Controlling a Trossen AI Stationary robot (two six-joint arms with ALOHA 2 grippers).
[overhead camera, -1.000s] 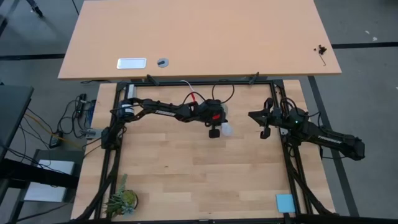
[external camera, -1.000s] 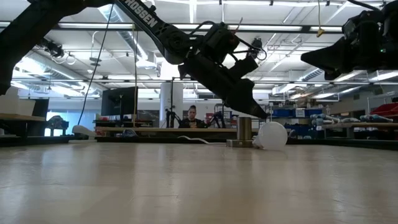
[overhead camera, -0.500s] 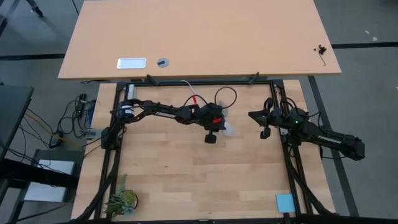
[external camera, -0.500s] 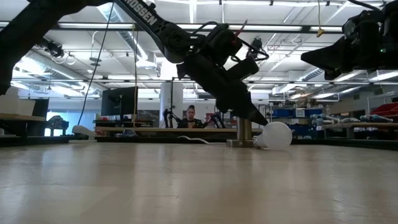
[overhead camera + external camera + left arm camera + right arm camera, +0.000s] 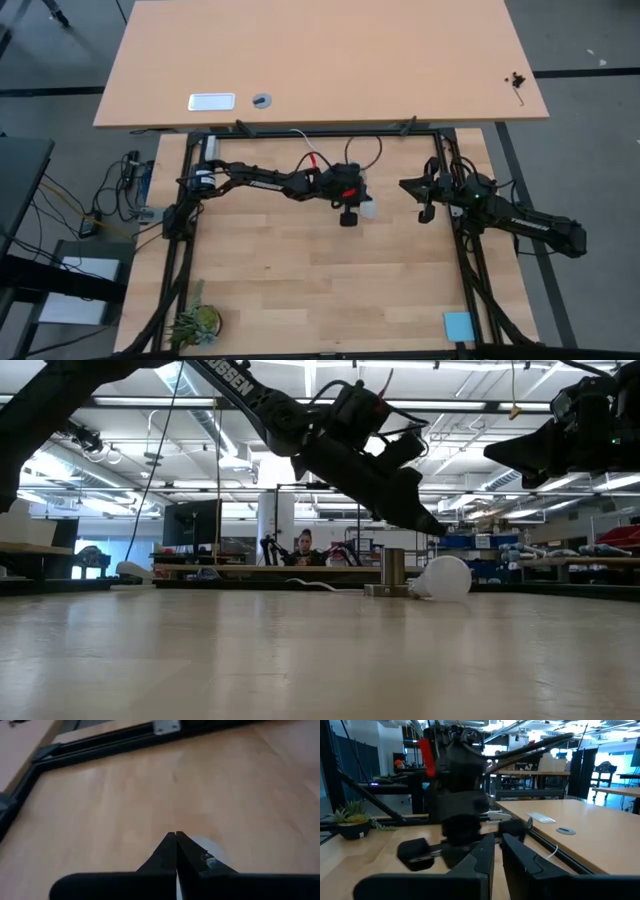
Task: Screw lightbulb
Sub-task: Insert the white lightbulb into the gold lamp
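The white lightbulb [image 5: 446,577] lies on its side on the wooden table, its narrow end toward the grey socket [image 5: 393,569], which stands upright on a flat base. The bulb also shows in the high view [image 5: 369,208]. My left gripper [image 5: 440,531] is shut and hangs a little above the bulb without touching it; it also shows in the high view [image 5: 349,217]. In the left wrist view the shut fingers [image 5: 176,836] cover most of the bulb [image 5: 209,845]. My right gripper [image 5: 425,213] waits at the table's right, its fingers [image 5: 512,847] a narrow gap apart, empty.
A white cord [image 5: 322,586] runs from the socket across the table. A small potted plant [image 5: 195,323] stands at the near left corner and a blue pad [image 5: 458,325] at the near right. A black frame [image 5: 470,270] borders the table. A person [image 5: 305,547] sits far behind.
My left gripper, shut throughout, first dipped down to the bulb's near side, then rose and went a little toward the table's right, so that it now hangs above the bulb. The bulb has shifted slightly toward the right and still lies beside the socket.
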